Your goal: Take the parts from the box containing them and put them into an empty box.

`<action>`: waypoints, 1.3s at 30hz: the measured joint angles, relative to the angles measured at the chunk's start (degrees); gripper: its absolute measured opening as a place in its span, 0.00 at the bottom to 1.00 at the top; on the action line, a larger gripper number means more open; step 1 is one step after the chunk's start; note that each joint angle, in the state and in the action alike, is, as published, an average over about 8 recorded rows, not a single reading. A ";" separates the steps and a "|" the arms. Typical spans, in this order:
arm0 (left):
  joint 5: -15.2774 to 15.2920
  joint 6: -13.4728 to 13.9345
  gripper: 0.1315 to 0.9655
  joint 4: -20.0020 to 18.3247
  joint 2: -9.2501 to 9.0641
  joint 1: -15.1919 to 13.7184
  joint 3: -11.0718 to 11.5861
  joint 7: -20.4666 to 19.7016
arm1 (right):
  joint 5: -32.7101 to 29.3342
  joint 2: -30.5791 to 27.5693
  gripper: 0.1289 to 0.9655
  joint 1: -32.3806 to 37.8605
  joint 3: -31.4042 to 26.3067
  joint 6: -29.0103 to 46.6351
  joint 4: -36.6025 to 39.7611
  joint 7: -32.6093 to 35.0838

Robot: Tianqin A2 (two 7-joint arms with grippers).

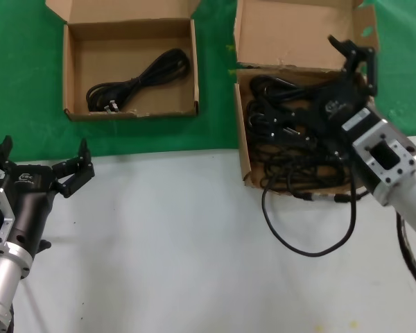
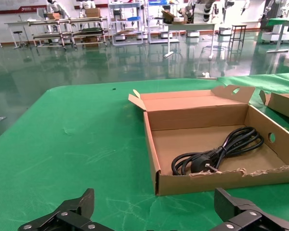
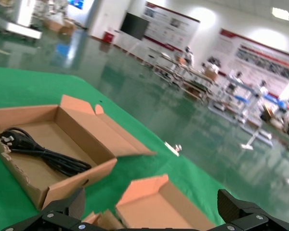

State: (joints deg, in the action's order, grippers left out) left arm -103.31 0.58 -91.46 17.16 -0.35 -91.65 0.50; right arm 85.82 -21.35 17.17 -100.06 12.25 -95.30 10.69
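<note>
Black, rubbery power cords (image 1: 291,139) lie tangled in thin loose coils inside the brown cardboard box on the right (image 1: 243,149), and one long loop (image 1: 308,232) spills over its near wall onto the pale tabletop (image 1: 166,243). That box's tall lid flap (image 1: 291,31) stands up at the back, plain matte board; its near right corner is hidden behind the right gripper (image 1: 353,59), which hangs over the heap with its black fingers spread and nothing between them. How many cords make up the pile is hard to tell, since the arm covers part of it. Across the green cloth (image 1: 21,76) sits the shallow box on the left (image 1: 73,76), squarish, with a short flap and a ragged front rim, holding one bundled cord (image 1: 135,83) with a plug. The left gripper (image 1: 41,166) waits low near the cloth's near edge, well short of that box, its claw wide apart and empty.
</note>
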 joint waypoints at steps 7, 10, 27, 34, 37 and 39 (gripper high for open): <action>0.04 -0.12 0.92 -0.05 0.01 0.07 -0.01 -0.11 | 3.60 0.87 1.00 -3.57 1.74 -2.55 0.75 -2.22; 0.05 -0.17 0.96 -0.06 0.01 0.11 -0.01 -0.15 | 5.14 1.24 1.00 -5.10 2.49 -3.64 1.08 -3.18; 0.14 -0.46 1.00 -0.17 0.02 0.28 -0.02 -0.40 | 13.92 3.34 1.00 -13.82 6.75 -9.85 2.92 -8.60; 0.16 -0.53 1.00 -0.20 0.03 0.32 -0.02 -0.46 | 15.91 3.82 1.00 -15.78 7.70 -11.26 3.33 -9.82; 0.16 -0.53 1.00 -0.20 0.03 0.33 -0.02 -0.46 | 16.00 3.84 1.00 -15.87 7.75 -11.32 3.35 -9.88; 0.16 -0.53 1.00 -0.20 0.03 0.33 -0.02 -0.46 | 16.01 3.84 1.00 -15.88 7.75 -11.33 3.35 -9.88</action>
State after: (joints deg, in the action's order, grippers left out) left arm -103.15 0.04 -91.66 17.19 -0.03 -91.67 0.04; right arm 101.83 -17.50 1.30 -92.30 0.92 -91.95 0.81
